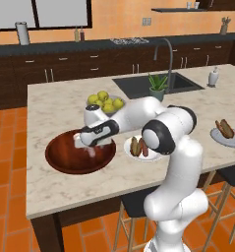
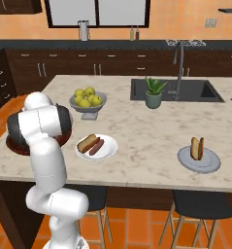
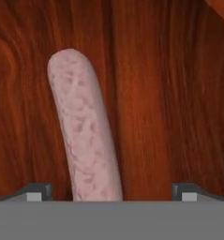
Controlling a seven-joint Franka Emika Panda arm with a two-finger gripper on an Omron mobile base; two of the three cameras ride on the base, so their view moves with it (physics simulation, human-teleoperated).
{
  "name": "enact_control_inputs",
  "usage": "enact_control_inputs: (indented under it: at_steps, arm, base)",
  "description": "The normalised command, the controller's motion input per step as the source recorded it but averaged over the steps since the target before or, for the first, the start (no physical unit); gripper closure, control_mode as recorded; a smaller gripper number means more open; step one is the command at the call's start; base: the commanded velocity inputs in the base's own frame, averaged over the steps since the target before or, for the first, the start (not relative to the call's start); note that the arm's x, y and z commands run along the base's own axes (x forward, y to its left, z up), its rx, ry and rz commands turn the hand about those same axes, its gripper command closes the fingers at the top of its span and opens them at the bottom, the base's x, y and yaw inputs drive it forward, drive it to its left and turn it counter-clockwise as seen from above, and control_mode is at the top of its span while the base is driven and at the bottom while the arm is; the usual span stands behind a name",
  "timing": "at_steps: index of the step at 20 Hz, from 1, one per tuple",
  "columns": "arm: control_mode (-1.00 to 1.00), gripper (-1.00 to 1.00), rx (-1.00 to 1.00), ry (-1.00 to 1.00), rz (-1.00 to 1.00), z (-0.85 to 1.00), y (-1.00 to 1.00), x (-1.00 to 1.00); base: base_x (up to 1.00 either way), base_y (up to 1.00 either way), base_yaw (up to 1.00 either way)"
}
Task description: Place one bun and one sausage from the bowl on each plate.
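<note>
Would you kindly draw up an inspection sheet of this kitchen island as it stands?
Surface: marble island counter, sink set in.
Job's things: white plate bears a bun and a sausage, grey plate only a bun; one pink sausage lies in the wooden bowl.
Clutter: apple bowl, potted plant.
Grippers: gripper open, low over the bowl's sausage.
Cables: nothing seen.
Surroundings: dark cabinets, orange floor, stools.

Mottled pink sausage (image 3: 85,136), red-brown bowl (image 3: 169,93)
</note>
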Motion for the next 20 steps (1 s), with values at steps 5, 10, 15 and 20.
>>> enact_control_inputs:
  at_steps: [5, 10, 15, 20]
  arm:
    - [-1.0, -1.0, -0.02, 0.15, 0.0, -0.25, 0.16, 0.23]
    - [-1.0, 1.0, -0.04, 0.07, 0.0, -0.27, 0.02, 0.03]
    - [-1.0, 1.0, 0.0, 0.0, 0.0, 0.0, 0.0, -0.18]
    - [-1.0, 1.0, 0.07, -0.02, -0.09, 0.39, -0.6, -1.0]
  base:
    - [0.0, 0.0, 0.0]
    - [0.0, 0.0, 0.0]
    - [0.0, 0.0, 0.0]
    - [0.0, 0.0, 0.0]
